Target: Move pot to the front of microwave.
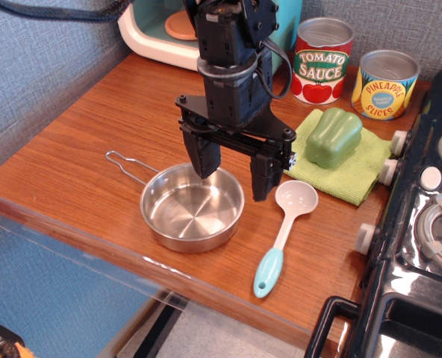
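Observation:
The pot (191, 211) is a shallow shiny steel pan near the table's front edge, its wire loop handle (126, 165) pointing left and back. My gripper (234, 174) is open above the pot's far right rim. The left finger (205, 158) hangs over the inside of the pot, the right finger (263, 177) just outside the rim. It holds nothing. The microwave (161, 30) stands at the back left, teal with a cream frame and a salmon part, largely hidden behind my arm.
A white ladle with teal handle (284, 233) lies right of the pot. A green pepper (333, 136) sits on a green cloth (359, 170). Tomato sauce (322, 61) and pineapple (384, 84) cans stand behind. A black toy stove (422, 224) fills the right side.

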